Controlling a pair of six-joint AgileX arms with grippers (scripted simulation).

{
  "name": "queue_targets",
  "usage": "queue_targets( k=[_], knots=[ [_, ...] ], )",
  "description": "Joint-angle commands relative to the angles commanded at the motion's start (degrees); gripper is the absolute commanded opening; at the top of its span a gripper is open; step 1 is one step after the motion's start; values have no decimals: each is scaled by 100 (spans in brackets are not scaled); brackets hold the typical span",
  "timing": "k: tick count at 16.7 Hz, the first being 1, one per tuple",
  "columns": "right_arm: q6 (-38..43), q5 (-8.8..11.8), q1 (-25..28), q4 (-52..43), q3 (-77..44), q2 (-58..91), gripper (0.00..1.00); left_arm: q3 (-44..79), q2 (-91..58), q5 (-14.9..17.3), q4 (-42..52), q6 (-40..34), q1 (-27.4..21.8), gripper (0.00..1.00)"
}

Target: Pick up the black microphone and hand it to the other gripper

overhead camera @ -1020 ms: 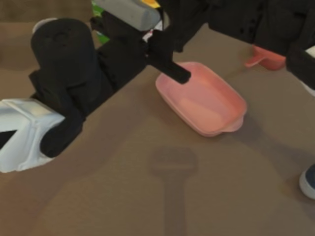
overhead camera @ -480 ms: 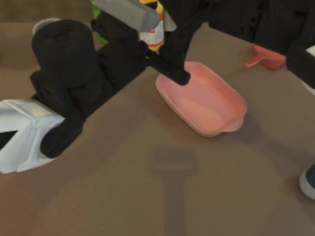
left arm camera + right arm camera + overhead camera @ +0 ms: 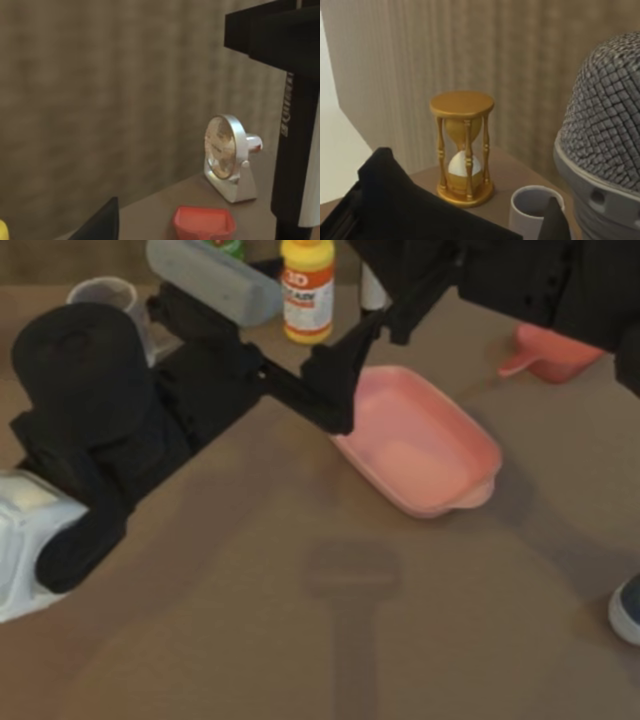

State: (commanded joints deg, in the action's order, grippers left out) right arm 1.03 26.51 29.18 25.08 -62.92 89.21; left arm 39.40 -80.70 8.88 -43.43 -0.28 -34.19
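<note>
Microphone (image 3: 215, 280): was raised above the table's far left part, lying aslant. Its grey mesh head pointed to the far left and its black handle ran toward the tray. The head filled one side of the right wrist view (image 3: 605, 150).
Left gripper (image 3: 225, 355): was at the handle, just below the head. Its fingers were clamped on the microphone and carried it clear of the table. The arm reached in from the table's left edge.
Right gripper (image 3: 345, 355): came in from the far right and met the handle's free end over the tray's left corner. Whether it had taken hold could not be told.
Tray (image 3: 470, 455): pink, shallow and empty, it sat right of centre and partly under the handle's end.
Bottle (image 3: 307, 290): yellow with a red label, it stood upright at the far edge, between the head and the right arm.
Mug (image 3: 105, 292): grey, it stood at the far left, beside the left arm, and showed in the right wrist view (image 3: 530, 210).
Hourglass (image 3: 463, 150): gold, it stood upright near the mug.
Cup (image 3: 550, 350): red, it was at the far right, and near the clock in the left wrist view (image 3: 204, 222).
Clock (image 3: 227, 157): silver and round-faced, it stood upright on its base.
Table (image 3: 200, 620): brown.
</note>
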Motion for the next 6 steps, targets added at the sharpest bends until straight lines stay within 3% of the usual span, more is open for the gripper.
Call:
queue_targets(
  k=[4,6],
  knots=[
    [-55,383,-337,12,247,-283,0,-703,878,132,147,-8,160,100],
    [-70,446,-403,6,300,-326,0,-813,994,158,164,-8,184,100]
  ],
)
